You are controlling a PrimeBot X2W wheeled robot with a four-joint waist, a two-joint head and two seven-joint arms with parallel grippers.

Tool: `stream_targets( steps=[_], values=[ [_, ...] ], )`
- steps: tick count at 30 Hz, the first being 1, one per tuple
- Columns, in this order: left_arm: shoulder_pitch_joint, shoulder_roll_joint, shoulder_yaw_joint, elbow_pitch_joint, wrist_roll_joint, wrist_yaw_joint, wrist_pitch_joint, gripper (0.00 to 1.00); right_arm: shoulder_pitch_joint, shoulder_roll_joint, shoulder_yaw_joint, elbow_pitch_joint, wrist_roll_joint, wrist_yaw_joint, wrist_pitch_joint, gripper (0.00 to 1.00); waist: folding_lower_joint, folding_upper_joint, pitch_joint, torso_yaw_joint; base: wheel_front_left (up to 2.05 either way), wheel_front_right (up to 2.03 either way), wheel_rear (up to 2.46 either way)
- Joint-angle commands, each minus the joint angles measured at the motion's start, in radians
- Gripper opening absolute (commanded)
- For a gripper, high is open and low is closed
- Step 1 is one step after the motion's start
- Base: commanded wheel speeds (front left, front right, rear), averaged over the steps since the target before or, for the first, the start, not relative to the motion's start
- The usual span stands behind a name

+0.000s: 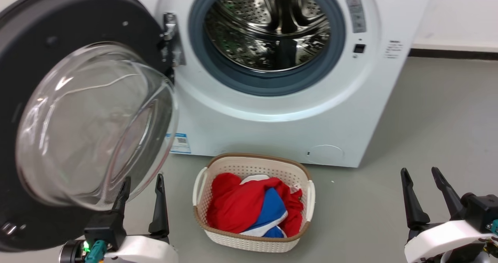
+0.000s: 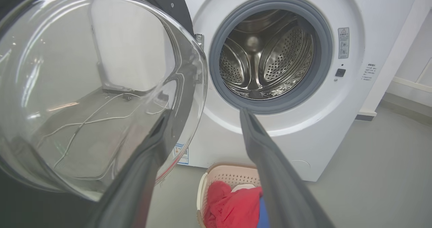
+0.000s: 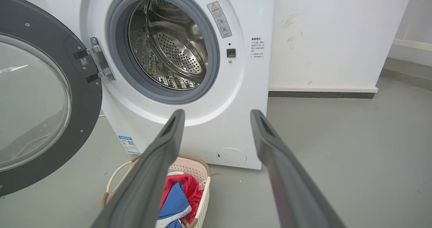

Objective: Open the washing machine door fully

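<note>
The washing machine (image 1: 272, 123) is a white front-loader with a steel drum (image 1: 268, 25) ringed by grey rubber. Its door (image 1: 89, 119), black-rimmed with a bulging clear glass bowl, is swung wide out to the left on its metal hinge (image 1: 170, 39). The same door (image 2: 94, 86) fills the left of the left wrist view and shows at the left edge as the door (image 3: 40, 96) in the right wrist view. My left gripper (image 1: 142, 181) is open just below the glass bowl, holding nothing. My right gripper (image 1: 420, 173) is open at the lower right, far from the door.
A cream laundry basket (image 1: 255, 163) holding red, blue and white clothes stands on the grey floor in front of the machine, between my grippers. A white wall (image 3: 337, 35) with a dark skirting runs to the machine's right.
</note>
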Motion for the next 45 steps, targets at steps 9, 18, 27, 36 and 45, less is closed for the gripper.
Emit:
stream_targets(
  steps=[9,18,27,36,45],
  values=[
    [-0.05,0.011,-0.031,0.075,0.036,-0.003,0.006,1.0,-0.035,-0.028,0.042,0.007,0.01,0.0,-0.004,1.0,0.0,-0.0001,0.011,-0.145,0.0,0.0,0.0],
    [-0.049,0.016,-0.027,0.101,0.032,0.011,0.006,1.0,-0.064,-0.037,0.071,0.03,0.017,0.0,-0.024,1.0,0.0,-0.0001,0.02,-0.195,0.0,0.0,0.0],
    [-0.059,0.018,-0.031,0.115,0.027,0.012,0.007,1.0,-0.072,-0.035,0.074,0.052,0.02,0.0,-0.036,1.0,0.0,-0.0001,0.021,-0.196,0.0,0.0,0.0],
    [-0.068,0.016,-0.03,0.113,0.025,0.018,0.0,1.0,-0.078,-0.038,0.081,0.062,0.018,0.0,-0.042,1.0,0.0,-0.0001,0.025,-0.194,0.0,0.0,0.0],
    [-0.052,0.007,-0.03,0.116,-0.003,0.01,0.007,0.0,-0.069,-0.031,0.077,0.08,0.046,0.0,-0.038,0.0,0.0,-0.0001,0.024,-0.192,0.0,0.0,0.0]
  ],
)
